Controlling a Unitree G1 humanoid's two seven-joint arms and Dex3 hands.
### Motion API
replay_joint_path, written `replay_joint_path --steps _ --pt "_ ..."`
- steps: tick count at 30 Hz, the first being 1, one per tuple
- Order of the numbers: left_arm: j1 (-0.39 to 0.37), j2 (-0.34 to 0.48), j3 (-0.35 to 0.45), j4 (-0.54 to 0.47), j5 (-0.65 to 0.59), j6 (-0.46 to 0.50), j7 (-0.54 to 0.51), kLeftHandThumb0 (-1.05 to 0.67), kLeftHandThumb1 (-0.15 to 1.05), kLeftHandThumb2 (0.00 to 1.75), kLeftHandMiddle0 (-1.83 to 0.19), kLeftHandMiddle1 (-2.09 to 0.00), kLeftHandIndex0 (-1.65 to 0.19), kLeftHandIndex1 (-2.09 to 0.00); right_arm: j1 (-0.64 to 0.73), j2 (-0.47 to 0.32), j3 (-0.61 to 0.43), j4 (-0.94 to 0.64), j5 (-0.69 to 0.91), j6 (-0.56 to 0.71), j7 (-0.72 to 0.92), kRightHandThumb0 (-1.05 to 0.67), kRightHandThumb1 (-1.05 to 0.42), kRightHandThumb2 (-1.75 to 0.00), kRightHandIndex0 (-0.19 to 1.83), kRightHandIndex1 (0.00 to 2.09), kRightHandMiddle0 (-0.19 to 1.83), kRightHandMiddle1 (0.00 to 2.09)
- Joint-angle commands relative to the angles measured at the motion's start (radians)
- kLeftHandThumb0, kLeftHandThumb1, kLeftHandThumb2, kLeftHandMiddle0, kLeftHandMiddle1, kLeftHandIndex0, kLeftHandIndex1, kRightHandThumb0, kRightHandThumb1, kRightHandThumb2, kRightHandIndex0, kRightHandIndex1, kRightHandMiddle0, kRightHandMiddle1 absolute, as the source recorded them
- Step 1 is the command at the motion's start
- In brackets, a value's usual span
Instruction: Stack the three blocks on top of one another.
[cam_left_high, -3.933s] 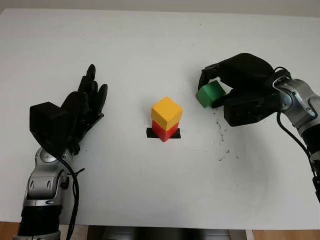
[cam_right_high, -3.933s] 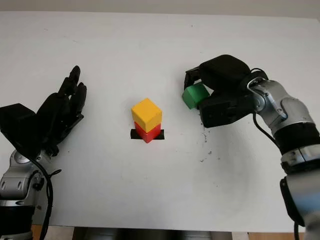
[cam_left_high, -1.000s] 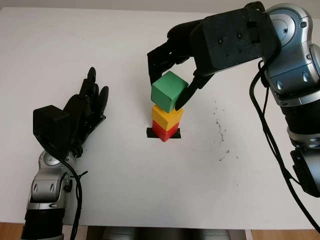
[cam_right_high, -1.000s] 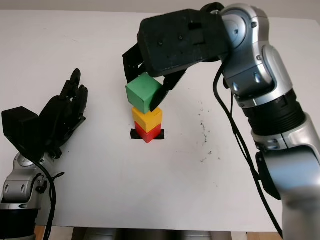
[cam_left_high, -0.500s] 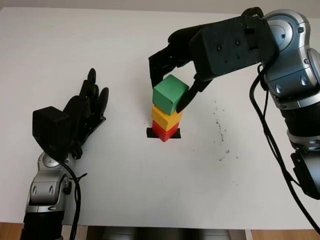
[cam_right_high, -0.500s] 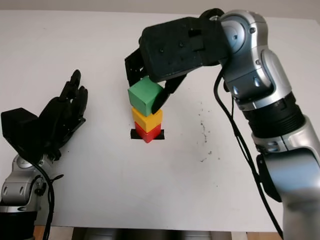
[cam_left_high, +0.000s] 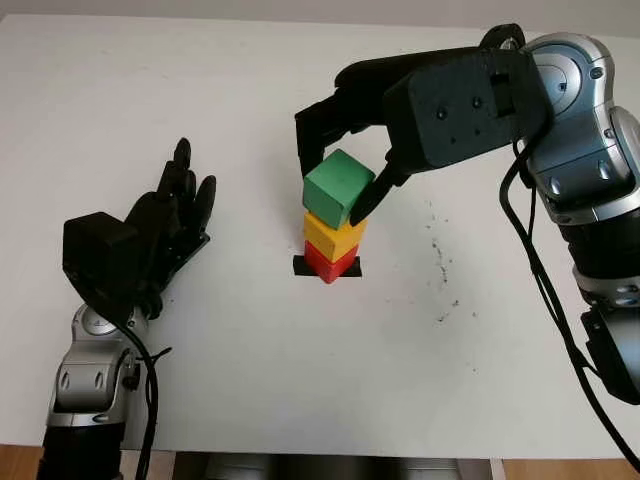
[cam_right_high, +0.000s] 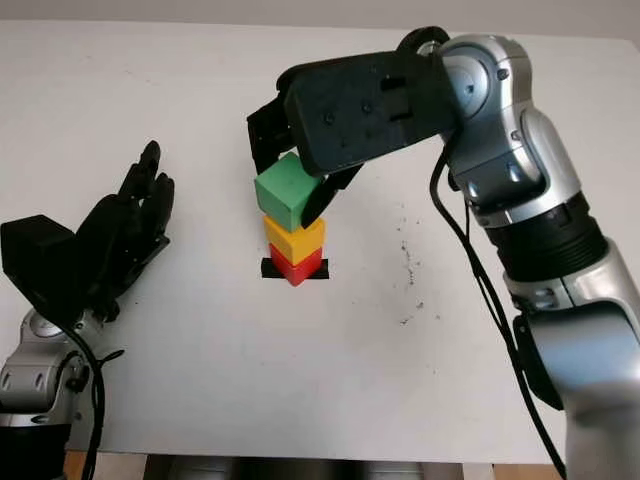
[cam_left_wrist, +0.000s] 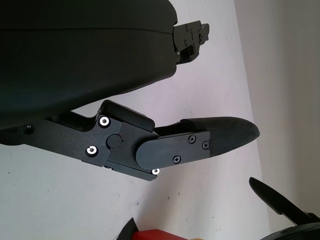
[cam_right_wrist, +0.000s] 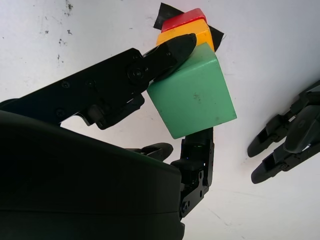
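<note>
Right hand grips green block — sitting atop yellow block; left hand open.

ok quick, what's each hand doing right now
Left hand: open, holding nothing, over the table left of the stack.
Right hand: shut on the green block, at the top of the yellow block.

Bright, even light on the white table; soft faint shadows, sharp focus.
</note>
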Motion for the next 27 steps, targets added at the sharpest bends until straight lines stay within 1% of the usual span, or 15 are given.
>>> replay_joint_path --steps 1,8,11,21,27 --pt "0.014 -0.001 0.005 -0.017 -0.001 -0.001 0.005 -0.75 1.05 0.58 0.19 0.0 0.19 0.0 0.002 -0.008 -0.011 0.0 0.001 -0.008 -0.009 -0.44 -0.89 -0.05 0.44 0.06 0.4 1.55" --pt "0.013 0.002 0.007 -0.016 -0.002 0.0 0.003 -0.77 1.05 0.58 0.19 0.0 0.19 0.0 0.007 -0.012 -0.005 0.001 -0.009 -0.011 -0.006 -0.43 -0.89 -0.05 0.42 0.05 0.38 1.56" --pt "0.01 0.001 0.01 -0.012 -0.008 -0.002 0.001 -0.77 1.05 0.57 0.19 0.0 0.19 0.0 0.01 -0.015 -0.001 0.0 -0.019 -0.023 -0.009 -0.45 -0.89 -0.05 0.43 0.06 0.4 1.55" --pt "0.01 0.011 0.006 -0.015 -0.005 0.007 -0.01 -0.77 1.05 0.58 0.19 0.0 0.19 0.0 0.018 -0.005 0.003 -0.002 -0.029 0.005 0.006 -0.44 -0.89 -0.05 0.41 0.05 0.42 1.53" --pt "0.01 0.01 0.008 -0.021 -0.007 0.009 -0.012 -0.76 1.05 0.58 0.19 0.0 0.19 0.0 0.03 -0.003 0.0 0.004 -0.02 -0.008 0.001 -0.45 -0.88 -0.05 0.42 0.05 0.43 1.54"
